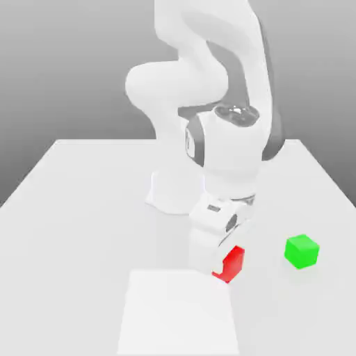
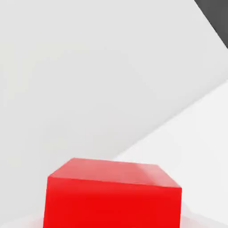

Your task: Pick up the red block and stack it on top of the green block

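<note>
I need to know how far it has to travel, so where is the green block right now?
In the exterior view the green block sits on the table toward that view's right, apart from the red block at the gripper.

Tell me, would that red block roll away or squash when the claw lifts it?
Probably neither. The red block is a flat-faced cube, so it should sit or slide rather than roll. Its crisp edges suggest it is stiff. It looks small beside the claw, so likely light, though its smooth faces might slip.
</note>
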Robot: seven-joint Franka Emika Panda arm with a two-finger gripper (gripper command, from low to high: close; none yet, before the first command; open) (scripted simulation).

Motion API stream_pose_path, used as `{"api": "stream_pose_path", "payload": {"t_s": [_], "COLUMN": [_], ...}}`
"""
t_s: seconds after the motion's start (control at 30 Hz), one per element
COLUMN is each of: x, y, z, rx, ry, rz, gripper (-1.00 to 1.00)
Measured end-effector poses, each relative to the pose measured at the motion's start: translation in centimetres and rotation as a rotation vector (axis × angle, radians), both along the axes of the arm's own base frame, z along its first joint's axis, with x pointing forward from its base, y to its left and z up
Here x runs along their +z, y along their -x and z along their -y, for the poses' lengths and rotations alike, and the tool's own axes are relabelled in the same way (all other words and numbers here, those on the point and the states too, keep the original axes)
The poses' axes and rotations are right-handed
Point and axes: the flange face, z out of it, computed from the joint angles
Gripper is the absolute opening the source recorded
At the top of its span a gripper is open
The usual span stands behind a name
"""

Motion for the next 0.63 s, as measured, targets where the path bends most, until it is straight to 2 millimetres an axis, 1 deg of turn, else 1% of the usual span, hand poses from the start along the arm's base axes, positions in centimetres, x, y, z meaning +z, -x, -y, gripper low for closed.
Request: {"api": "stream_pose_path", "payload": {"t_s": [0.03, 0.1, 0.2, 0.3, 0.37, 0.5, 0.53, 0.63], "x": [0.4, 1.1, 2.2, 3.3, 2.3, -1.5, -2.4, -2.4], "y": [0.9, 2.5, 5.2, 8.8, 9.8, 10.1, 10.1, 10.1], "z": [-2.9, -6.7, -11.4, -16.0, -17.1, -17.4, -17.4, -17.4], "rx": [0.079, 0.185, 0.325, 0.478, 0.516, 0.529, 0.528, 0.528], "ry": [-0.002, -0.005, -0.005, 0.000, 0.003, 0.004, 0.004, 0.004], "rz": [-0.001, -0.003, -0.004, -0.001, 0.001, 0.001, 0.002, 0.002], "gripper": [-1.00, -1.00, -1.00, -1.00, -1.00, -1.00, 1.00, 1.00]}}
